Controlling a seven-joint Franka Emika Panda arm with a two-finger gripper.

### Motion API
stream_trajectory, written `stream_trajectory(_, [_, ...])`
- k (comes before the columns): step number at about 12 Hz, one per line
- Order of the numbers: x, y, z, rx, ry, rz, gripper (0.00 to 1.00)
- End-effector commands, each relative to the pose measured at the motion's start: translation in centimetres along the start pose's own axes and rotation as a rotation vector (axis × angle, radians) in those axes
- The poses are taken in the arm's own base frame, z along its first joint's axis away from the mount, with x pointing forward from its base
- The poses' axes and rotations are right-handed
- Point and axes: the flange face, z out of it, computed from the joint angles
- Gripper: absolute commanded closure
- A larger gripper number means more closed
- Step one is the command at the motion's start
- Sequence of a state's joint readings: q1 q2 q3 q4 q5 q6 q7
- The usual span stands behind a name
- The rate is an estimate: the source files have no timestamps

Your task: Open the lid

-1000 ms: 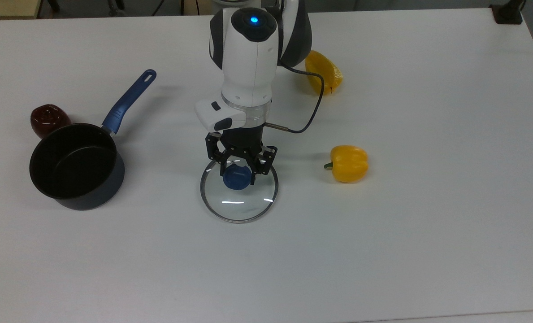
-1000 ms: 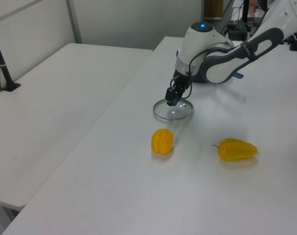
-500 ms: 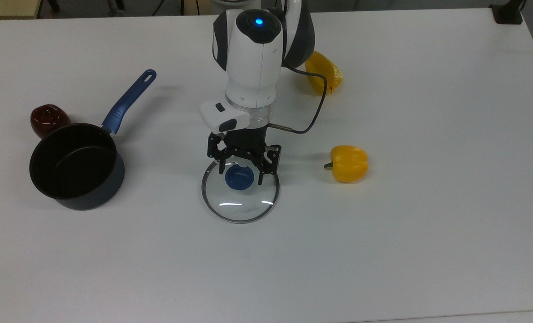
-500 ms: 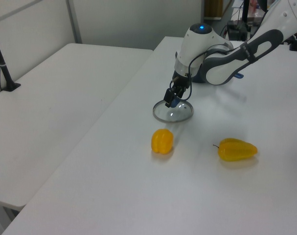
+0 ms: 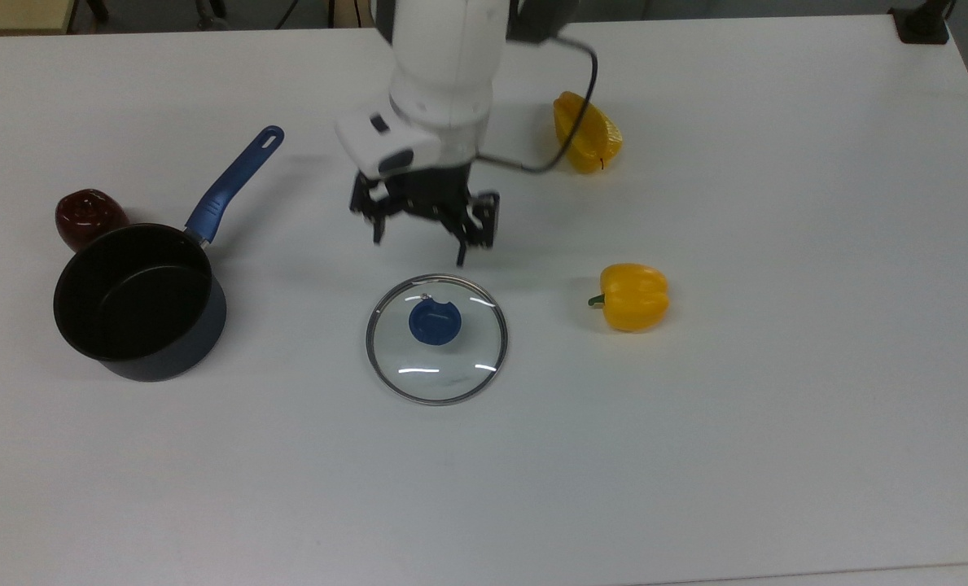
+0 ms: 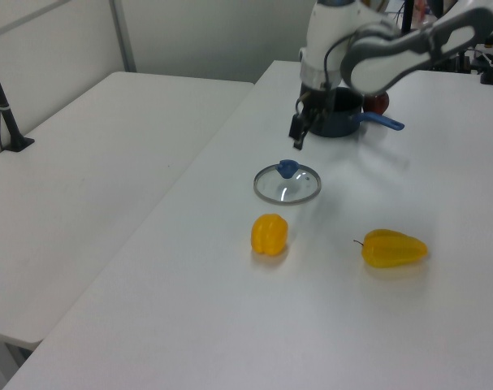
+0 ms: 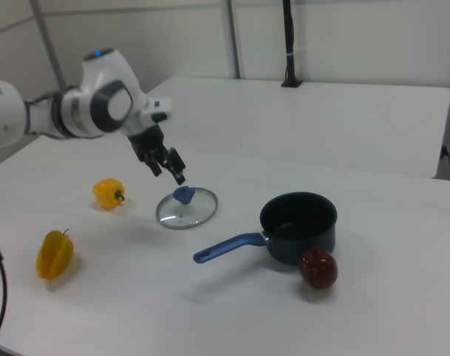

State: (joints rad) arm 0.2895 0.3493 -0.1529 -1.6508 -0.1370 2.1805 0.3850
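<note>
The pincer (image 5: 420, 230) hangs in the air, fingers spread wide and holding nothing. Beneath it, clear of its tips, the lid (image 5: 436, 338) lies flat on the white surface (image 5: 777, 407), well apart from the saucepan (image 5: 137, 301).

The lid (image 5: 436, 338) was clear glass with a blue knob; the saucepan (image 5: 137, 301) dark, blue-handled; the peppers (image 5: 632, 296) yellow.

No readable text, brand, number or sign anywhere. Faint white marks on the lid's (image 5: 436, 338) glass, too small to make out as letters. Nothing legible on the saucepan (image 5: 137, 301) or the arm's white casing (image 5: 443, 57).
</note>
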Motion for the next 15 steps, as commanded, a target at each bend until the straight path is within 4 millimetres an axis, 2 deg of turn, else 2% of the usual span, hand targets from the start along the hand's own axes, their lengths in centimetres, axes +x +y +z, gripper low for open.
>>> stream_trajectory(1, [-3.7, 4.9, -8.3, -0.048, -0.171, -0.093, 0.0])
stream_trajectory(3, [-5.5, 8.3, -12.3, -0.028, -0.235, -0.139, 0.0])
stream_trajectory(6, [-6.3, 11.7, -15.7, 0.051, -0.232, -0.09, 0.0])
stream_trajectory(7, [-6.0, 12.7, -15.9, 0.08, -0.229, -0.06, 0.0])
stream_trajectory(11, [-5.6, 13.7, -16.2, 0.108, -0.218, -0.058, 0.0])
stream_trajectory(15, [-5.8, 13.6, -16.5, 0.097, -0.219, -0.06, 0.0])
